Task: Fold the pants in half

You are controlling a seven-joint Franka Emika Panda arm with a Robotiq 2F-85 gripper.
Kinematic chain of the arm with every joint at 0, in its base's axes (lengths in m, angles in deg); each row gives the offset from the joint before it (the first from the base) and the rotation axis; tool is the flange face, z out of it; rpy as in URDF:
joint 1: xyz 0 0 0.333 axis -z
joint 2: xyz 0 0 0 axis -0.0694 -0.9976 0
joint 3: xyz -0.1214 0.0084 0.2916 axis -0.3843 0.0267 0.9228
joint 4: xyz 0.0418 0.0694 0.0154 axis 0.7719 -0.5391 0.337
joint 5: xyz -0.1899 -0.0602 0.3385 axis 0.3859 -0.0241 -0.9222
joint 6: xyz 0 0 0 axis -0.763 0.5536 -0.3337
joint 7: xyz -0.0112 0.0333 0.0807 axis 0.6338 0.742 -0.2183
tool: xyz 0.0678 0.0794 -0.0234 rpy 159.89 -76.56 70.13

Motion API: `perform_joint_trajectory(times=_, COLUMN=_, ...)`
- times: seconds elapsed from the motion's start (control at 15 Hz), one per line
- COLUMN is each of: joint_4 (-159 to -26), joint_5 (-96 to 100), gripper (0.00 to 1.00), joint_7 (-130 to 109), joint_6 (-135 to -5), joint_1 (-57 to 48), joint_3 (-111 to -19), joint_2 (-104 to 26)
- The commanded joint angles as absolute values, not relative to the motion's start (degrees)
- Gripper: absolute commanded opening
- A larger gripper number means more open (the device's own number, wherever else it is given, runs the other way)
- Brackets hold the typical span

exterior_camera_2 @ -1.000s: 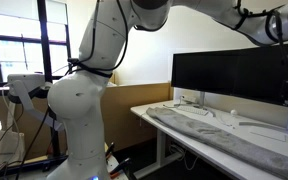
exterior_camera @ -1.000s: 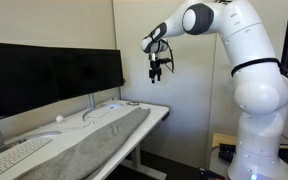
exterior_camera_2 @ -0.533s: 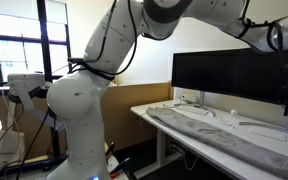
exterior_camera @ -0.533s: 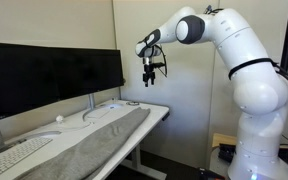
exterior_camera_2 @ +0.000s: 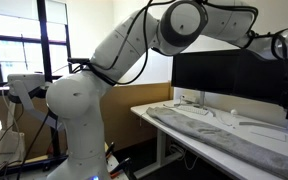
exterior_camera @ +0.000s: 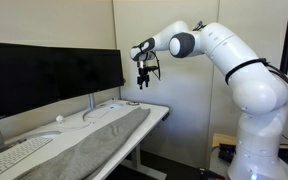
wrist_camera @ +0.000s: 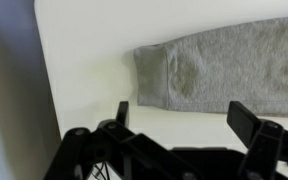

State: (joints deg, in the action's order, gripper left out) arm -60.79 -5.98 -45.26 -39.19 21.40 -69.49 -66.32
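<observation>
The grey-taupe pants [exterior_camera: 79,145] lie flat and stretched out along the white desk [exterior_camera: 156,112]. They also show in the other exterior view [exterior_camera_2: 209,133]. My gripper [exterior_camera: 142,78] hangs high in the air above the desk's end, open and empty. It also shows at the right edge of an exterior view [exterior_camera_2: 287,100]. In the wrist view, one end of the pants [wrist_camera: 219,72] lies on the white desk [wrist_camera: 84,60] below my open gripper [wrist_camera: 181,117].
Two dark monitors [exterior_camera: 44,75] stand along the back of the desk. A white keyboard [exterior_camera: 14,156] lies beside the pants, and a white cable and small ball [exterior_camera: 59,118] lie near the monitor stand. The robot base [exterior_camera: 254,130] stands beside the desk.
My gripper has moved over about a second a short way towards the monitors above the desk's end, staying high. The pants have not moved.
</observation>
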Motion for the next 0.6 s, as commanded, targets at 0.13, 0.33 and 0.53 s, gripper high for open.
perform_joint_trajectory(times=0.13, joint_4=-49.11, joint_5=-6.09, gripper=1.0, joint_7=-45.09, joint_6=-30.73, joint_1=26.0, joint_3=-67.94, joint_2=-73.33)
perform_joint_trajectory(times=0.33, joint_4=-45.01, joint_5=-6.12, gripper=1.0, joint_7=-45.49, joint_6=-26.62, joint_1=27.43, joint_3=-67.18, joint_2=-76.65)
perform_joint_trajectory(times=0.53, joint_4=-40.69, joint_5=-5.83, gripper=1.0, joint_7=-43.95, joint_6=-24.02, joint_1=26.69, joint_3=-66.18, joint_2=-81.02)
